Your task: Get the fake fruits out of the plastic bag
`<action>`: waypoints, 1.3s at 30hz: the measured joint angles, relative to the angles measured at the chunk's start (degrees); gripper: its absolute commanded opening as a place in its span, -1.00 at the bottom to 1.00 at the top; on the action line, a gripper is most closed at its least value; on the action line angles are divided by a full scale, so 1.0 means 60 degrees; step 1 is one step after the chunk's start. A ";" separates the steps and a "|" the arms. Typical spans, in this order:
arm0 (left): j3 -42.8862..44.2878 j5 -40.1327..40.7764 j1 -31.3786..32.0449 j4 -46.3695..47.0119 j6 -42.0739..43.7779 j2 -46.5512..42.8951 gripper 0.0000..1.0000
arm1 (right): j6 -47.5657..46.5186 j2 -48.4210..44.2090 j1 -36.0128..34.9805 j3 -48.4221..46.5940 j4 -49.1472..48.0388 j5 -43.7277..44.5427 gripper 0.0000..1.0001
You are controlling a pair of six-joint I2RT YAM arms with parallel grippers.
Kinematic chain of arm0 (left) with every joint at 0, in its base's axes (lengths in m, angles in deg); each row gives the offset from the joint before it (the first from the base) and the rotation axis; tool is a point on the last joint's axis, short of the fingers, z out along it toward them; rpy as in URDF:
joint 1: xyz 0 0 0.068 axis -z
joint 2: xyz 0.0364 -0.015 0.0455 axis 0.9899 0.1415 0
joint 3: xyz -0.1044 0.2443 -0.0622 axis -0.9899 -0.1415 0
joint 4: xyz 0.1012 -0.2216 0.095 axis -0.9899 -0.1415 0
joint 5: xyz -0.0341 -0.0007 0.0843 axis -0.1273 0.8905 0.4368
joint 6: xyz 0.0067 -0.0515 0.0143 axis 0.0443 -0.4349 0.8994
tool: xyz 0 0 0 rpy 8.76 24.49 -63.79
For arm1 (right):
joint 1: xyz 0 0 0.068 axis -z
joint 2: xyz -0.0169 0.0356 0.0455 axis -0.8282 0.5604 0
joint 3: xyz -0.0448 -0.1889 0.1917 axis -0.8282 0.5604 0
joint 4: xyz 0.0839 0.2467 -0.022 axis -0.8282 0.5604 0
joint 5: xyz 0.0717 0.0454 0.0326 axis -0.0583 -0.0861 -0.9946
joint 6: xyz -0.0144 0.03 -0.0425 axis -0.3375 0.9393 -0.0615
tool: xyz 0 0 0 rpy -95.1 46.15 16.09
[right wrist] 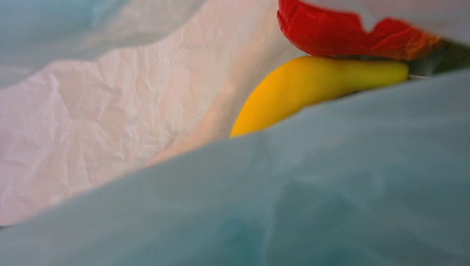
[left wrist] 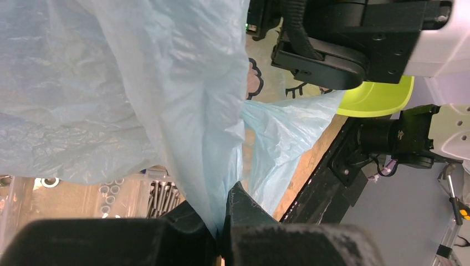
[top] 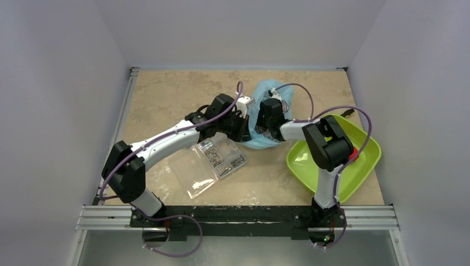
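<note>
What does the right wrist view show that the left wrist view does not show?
Only the right wrist view: a yellow banana and a red fruit against it, inside the plastic bag. Only the left wrist view: the left gripper shut on the bag's film, the lime-green tray, the screw box. Both: the light-blue plastic bag.

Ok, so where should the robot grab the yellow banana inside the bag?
Probably across the banana's thick middle, reaching straight in through the plastic bag's mouth. The red fruit sits against its far end and a bag fold hides its lower edge, so that bare curved stretch is the freest part.
</note>
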 measured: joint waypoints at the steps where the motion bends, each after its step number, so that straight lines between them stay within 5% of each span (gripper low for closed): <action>1: 0.0000 -0.0015 0.0000 0.0004 0.0004 0.0000 -1.00 | 0.0109 0.0076 0.0000 -0.0102 0.0036 0.0011 0.70; 7: 0.0000 -0.0160 0.0000 0.0000 0.0004 -0.0015 -1.00 | 0.0885 0.0729 -0.0011 -0.0940 0.0193 0.0164 0.48; 17: 0.0004 0.0466 -0.0040 -0.0295 -0.0171 -0.0007 -1.00 | 0.0918 0.0976 -0.0011 -0.1366 0.0845 0.0175 -0.34; 24: -0.0047 0.0280 -0.0860 -0.0302 -0.1348 0.0419 -1.00 | -0.0229 -0.0317 -0.0015 -0.0703 0.1443 0.0339 -1.00; 39: -0.0696 -0.0412 -0.1483 0.0244 -0.2994 0.1129 -1.00 | -0.1705 -0.3610 -0.0011 0.1093 0.1876 0.0546 -1.00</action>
